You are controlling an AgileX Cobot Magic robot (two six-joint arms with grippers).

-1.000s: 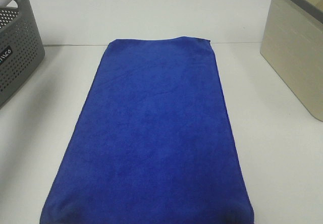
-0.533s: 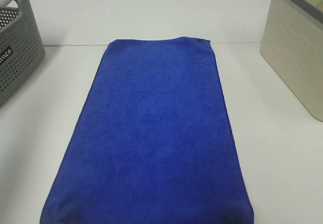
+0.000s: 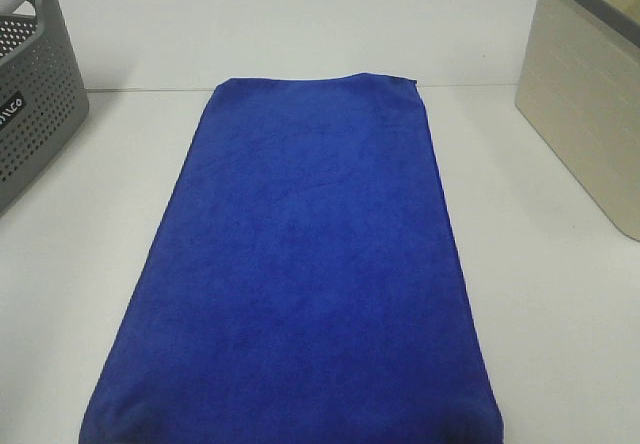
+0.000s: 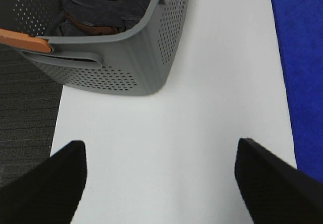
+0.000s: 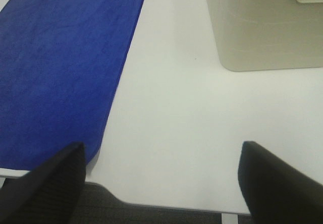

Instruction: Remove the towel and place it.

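Exterior high view catches neither arm, only the towel (image 3: 300, 274) spread flat down the middle of the white table (image 3: 560, 304), with the grey basket (image 3: 35, 104) at the table's left edge and the beige bin (image 3: 590, 94) at its right.

From the left wrist camera, the left gripper (image 4: 161, 183) hangs above bare tabletop, pointing downward, its two dark fingers (image 4: 48, 188) set wide apart with nothing between them. Only white table (image 4: 166, 128) lies in the gap between the jaws. Ahead of the jaws and off toward one finger stands the basket (image 4: 126, 57), perforated, with dark clothing (image 4: 106, 7) heaped inside and an orange piece (image 4: 25, 41) along its rim. Out past the other finger runs the long edge of the towel (image 4: 303, 57), near that finger but apart from it.

From the right wrist camera, the right gripper (image 5: 161, 183) is posed the same way, over the table's near edge, jaws spread wide and empty. Its fingers (image 5: 45, 188) frame bare white surface (image 5: 166, 113). One finger overlaps the towel's near corner (image 5: 60, 57) in the view, but is high above it. Ahead of the other finger stands the bin (image 5: 267, 27), well clear of the jaws. The towel lies between the two grippers, held by neither
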